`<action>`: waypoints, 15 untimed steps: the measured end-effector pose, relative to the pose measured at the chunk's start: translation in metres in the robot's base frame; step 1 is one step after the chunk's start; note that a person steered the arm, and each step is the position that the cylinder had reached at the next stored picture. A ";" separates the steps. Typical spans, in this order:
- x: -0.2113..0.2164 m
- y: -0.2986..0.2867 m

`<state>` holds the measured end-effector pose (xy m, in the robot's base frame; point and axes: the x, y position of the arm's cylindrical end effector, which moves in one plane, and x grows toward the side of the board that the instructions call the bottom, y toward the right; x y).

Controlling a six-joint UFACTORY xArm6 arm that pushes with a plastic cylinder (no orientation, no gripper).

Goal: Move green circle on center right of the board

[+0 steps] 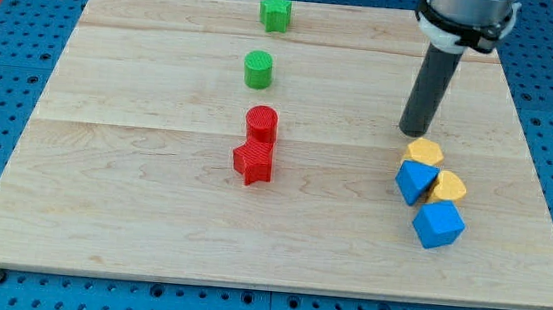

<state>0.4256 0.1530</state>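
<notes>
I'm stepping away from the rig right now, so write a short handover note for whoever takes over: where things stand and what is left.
My tip rests on the board at the view's right, just above the yellow block, apart from the green circle.
The green circle sits above centre, below the green star and above the red cylinder.
Done: nothing visible; the circle is not at centre right.
Left: bring the tip round to the circle's left side and push it rightward, likely stopping short of the yellow and blue cluster.

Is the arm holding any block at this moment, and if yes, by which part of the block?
Nothing is held. My tip has no means to grasp; it stands just above the yellow block, far right of the green circle.
</notes>
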 end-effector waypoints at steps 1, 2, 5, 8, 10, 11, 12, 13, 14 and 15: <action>0.019 -0.012; -0.006 -0.017; -0.073 -0.006; -0.068 -0.015; -0.068 -0.060; -0.068 -0.061; -0.065 -0.075; -0.064 -0.119; -0.064 -0.129; -0.060 -0.138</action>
<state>0.3658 0.0151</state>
